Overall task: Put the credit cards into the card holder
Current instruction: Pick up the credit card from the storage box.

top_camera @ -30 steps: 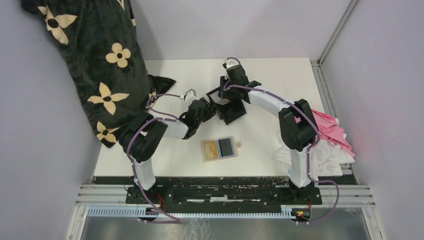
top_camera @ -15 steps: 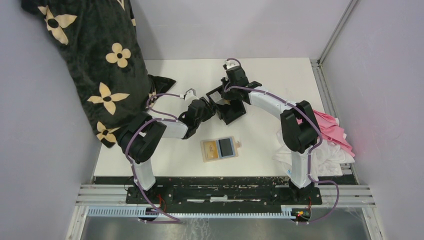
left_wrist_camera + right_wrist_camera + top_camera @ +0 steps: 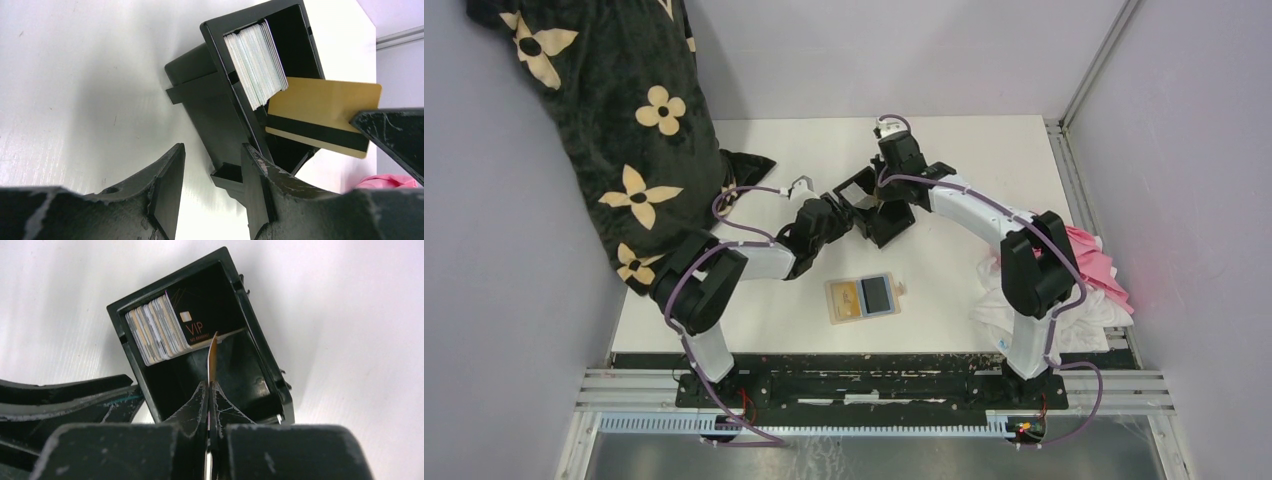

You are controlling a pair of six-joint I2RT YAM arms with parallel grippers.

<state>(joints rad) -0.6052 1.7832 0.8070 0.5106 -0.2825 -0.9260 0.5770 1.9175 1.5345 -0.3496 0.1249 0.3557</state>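
A black two-compartment tray (image 3: pixel 876 208) stands at mid-table and holds a stack of pale cards (image 3: pixel 152 335) with a black VIP card (image 3: pixel 195 320) in front. My right gripper (image 3: pixel 207 385) is shut on a golden-yellow card (image 3: pixel 212 357), seen edge-on above the tray. In the left wrist view this card (image 3: pixel 320 117) shows a black stripe, beside the stack (image 3: pixel 256 62). My left gripper (image 3: pixel 212 192) is open, with its right finger (image 3: pixel 255 190) against the tray's near corner. The tan card holder (image 3: pixel 862 298) lies open nearer the bases, with a golden card and a blue card on it.
A black cloth with cream flowers (image 3: pixel 604 120) hangs over the table's left side. Pink and white cloths (image 3: pixel 1084 275) are heaped at the right edge. Grey walls close in the back and sides.
The right arm's elbow has swung to the right and the right gripper has shifted slightly over the tray. The tray has turned a little. The left gripper has barely moved.
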